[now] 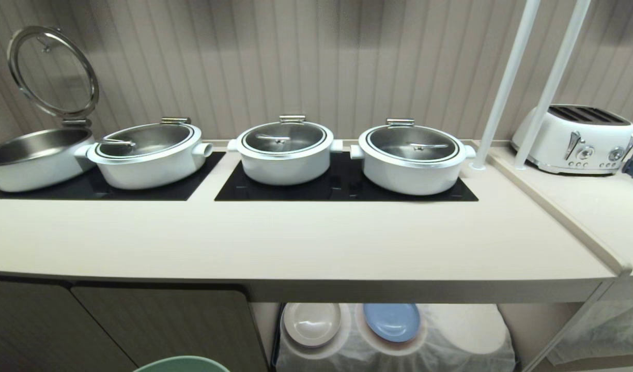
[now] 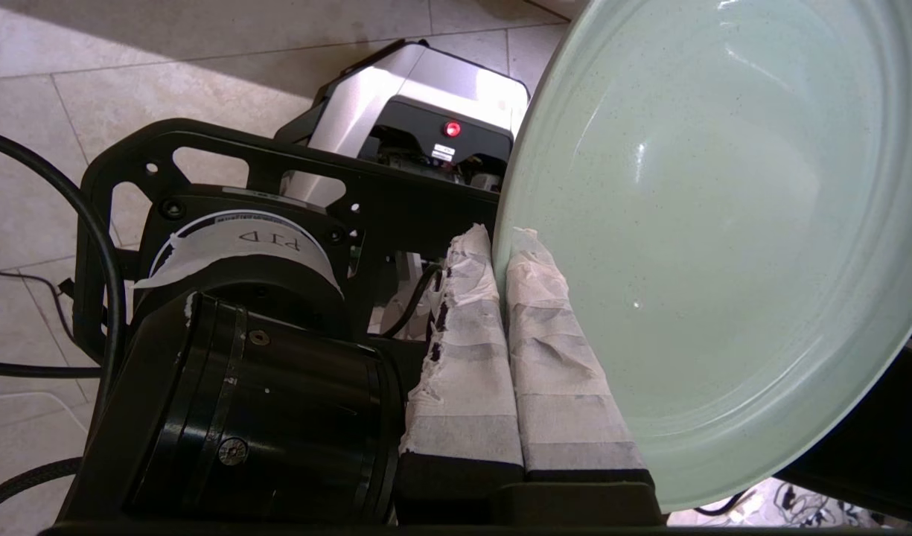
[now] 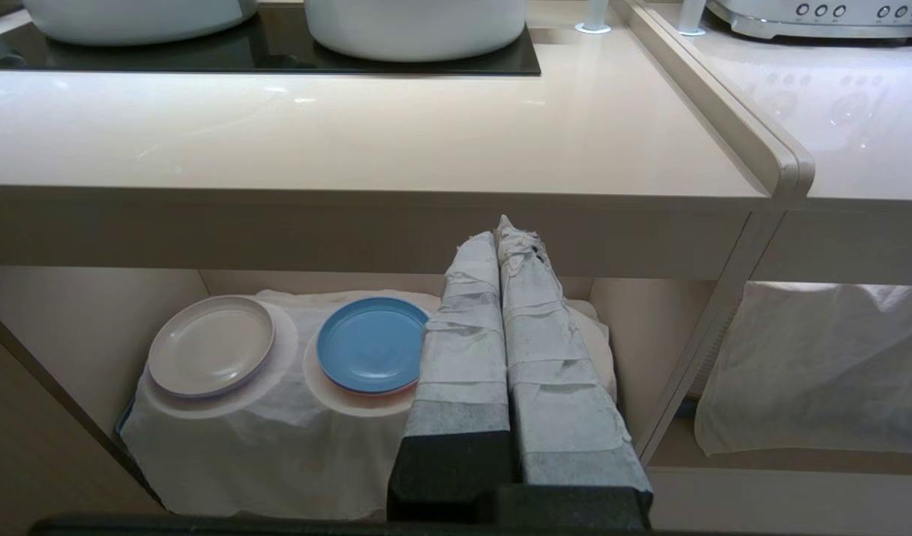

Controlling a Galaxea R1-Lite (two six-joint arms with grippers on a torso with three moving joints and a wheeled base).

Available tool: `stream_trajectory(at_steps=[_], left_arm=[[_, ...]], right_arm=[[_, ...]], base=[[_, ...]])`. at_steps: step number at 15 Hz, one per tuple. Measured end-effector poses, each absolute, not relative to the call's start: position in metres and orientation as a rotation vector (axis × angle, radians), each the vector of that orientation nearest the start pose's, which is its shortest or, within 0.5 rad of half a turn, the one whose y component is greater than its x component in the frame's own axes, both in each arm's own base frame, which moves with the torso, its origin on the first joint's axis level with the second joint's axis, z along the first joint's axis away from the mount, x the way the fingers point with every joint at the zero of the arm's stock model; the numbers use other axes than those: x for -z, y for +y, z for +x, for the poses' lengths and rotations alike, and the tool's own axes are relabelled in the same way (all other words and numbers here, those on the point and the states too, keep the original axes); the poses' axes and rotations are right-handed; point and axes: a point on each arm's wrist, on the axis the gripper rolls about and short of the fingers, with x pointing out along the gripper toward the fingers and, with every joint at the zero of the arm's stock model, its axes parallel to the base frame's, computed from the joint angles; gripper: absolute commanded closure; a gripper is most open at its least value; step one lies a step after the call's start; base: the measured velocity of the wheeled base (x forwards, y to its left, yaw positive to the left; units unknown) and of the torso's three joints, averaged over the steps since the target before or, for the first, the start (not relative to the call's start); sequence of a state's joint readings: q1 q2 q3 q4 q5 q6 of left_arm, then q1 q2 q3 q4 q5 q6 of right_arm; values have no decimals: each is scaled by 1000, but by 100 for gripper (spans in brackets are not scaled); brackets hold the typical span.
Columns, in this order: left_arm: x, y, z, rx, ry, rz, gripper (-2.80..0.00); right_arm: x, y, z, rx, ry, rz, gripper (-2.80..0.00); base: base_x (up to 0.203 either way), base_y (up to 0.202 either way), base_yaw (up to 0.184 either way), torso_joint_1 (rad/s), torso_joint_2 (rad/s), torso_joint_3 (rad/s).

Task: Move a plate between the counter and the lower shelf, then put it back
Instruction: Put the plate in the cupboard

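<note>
Lower shelf (image 3: 91, 335): off-white plate (image 3: 210, 345), blue plate (image 3: 370, 344)

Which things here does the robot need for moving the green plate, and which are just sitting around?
Needed: the plate, pinched at its rim by the left gripper; the counter; the lower shelf.

Just sitting around: four white pots, toaster, blue plate, off-white plate, the parked right gripper.

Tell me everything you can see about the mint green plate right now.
The plate is round, shallow, pale mint-green and finely speckled, with a low raised rim and a soft sheen. It is held tilted on edge: the left gripper has its tape-wrapped jaws closed on the rim. It hangs in front of the counter, below its edge, with only a sliver of plate in the head view.
</note>
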State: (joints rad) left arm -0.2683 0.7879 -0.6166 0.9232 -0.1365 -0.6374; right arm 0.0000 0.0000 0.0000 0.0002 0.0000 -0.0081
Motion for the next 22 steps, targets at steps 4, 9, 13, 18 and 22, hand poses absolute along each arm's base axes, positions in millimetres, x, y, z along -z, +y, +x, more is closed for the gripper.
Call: stream_trajectory(at_steps=[4, 9, 13, 18, 22], left_arm=[[-166, -8, 19, 1, 1169, -491, 0], [-166, -8, 19, 1, 1171, -491, 0], [-167, -8, 19, 4, 1166, -491, 0], [-169, -11, 24, 45, 1133, -481, 0], [-169, -9, 20, 50, 1122, -482, 0]], right_arm=[[-75, 0, -23, 0, 0, -8, 0], [-75, 0, -23, 0, 0, -8, 0], [-75, 0, -23, 0, 0, -8, 0], [-75, 0, -23, 0, 0, -8, 0], [-75, 0, -23, 0, 0, -9, 0]], base=[[0, 0, 0, 0, 0, 0], [0, 0, 0, 0, 0, 0], [0, 0, 0, 0, 0, 0], [0, 0, 0, 0, 0, 0], [0, 0, 0, 0, 0, 0]])
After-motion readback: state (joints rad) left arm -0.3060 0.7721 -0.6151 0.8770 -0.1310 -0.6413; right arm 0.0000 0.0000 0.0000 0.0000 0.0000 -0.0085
